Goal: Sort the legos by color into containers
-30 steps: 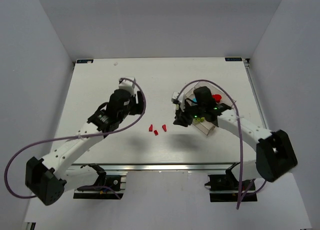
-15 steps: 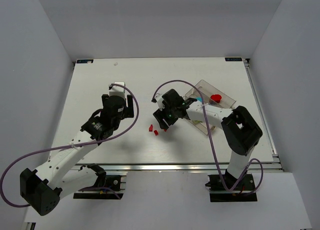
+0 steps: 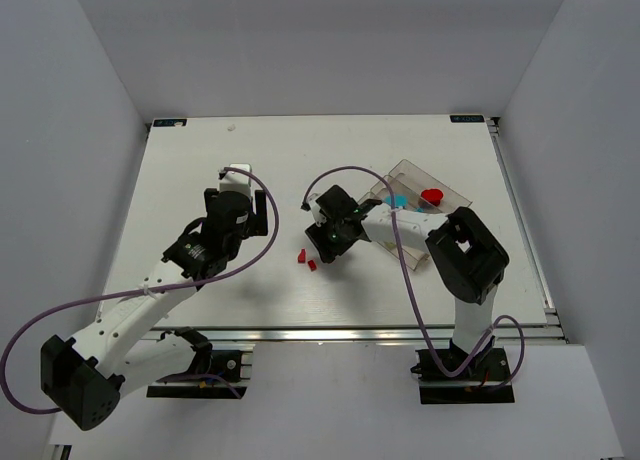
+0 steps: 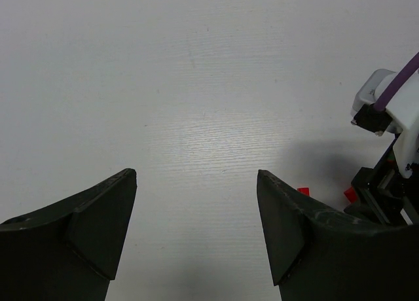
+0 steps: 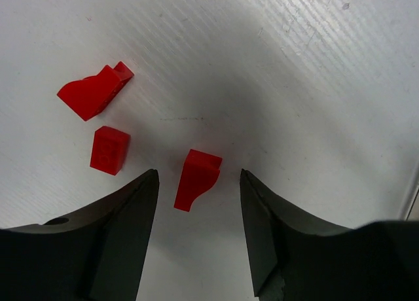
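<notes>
The right gripper (image 5: 198,177) is hovering low over the matte white table (image 3: 200,160). Its dark, blunt fingers (image 5: 124,229) are standing apart on either side of a glossy red wedge brick (image 5: 197,180) without touching it (a thin gap is showing on each side). Two more red pieces are lying just left of it in the wrist view, a small square brick (image 5: 109,150) and a larger sloped brick (image 5: 93,91). The clear, thin-walled tray (image 3: 447,186) is sitting well right of these, holding a cyan piece (image 3: 400,198) and a red piece (image 3: 432,195). The left gripper (image 4: 196,177) is hanging over a faintly grained patch of table, fingers wide apart and gripping nothing
</notes>
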`<state>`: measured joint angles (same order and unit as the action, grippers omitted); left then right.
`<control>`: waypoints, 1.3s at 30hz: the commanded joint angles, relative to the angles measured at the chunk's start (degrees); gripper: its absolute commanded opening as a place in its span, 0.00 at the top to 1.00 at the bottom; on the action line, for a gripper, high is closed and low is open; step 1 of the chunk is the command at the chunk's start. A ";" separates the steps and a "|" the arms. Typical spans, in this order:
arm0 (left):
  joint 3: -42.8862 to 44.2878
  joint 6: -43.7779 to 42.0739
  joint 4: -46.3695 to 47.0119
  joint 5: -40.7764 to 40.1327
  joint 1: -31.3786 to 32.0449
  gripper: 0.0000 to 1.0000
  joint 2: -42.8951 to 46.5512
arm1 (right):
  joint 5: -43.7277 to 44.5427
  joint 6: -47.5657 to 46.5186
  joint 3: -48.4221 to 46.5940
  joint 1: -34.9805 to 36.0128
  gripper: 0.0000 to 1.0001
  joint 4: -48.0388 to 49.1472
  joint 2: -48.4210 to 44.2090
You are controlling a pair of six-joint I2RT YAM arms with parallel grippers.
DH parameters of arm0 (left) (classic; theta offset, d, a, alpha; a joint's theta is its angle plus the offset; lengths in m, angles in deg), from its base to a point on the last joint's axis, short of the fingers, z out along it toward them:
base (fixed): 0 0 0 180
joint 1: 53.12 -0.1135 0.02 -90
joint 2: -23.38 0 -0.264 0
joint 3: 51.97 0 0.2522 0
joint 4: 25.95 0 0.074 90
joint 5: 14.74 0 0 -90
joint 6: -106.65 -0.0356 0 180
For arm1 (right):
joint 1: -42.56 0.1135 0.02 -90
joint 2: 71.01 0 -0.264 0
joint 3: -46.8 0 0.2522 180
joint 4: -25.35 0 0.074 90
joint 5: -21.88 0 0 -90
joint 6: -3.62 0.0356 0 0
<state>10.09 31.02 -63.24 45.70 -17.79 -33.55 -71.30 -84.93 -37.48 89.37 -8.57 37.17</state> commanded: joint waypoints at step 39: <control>0.13 -0.75 4.28 34.13 -0.18 0.20 -10.83 | -3.44 -4.45 2.40 -18.85 1.00 3.28 -25.56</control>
<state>8.91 29.58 -60.18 74.16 -17.81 -43.76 -75.60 -89.49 -37.28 72.36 -6.48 12.54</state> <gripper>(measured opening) 0.795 0.281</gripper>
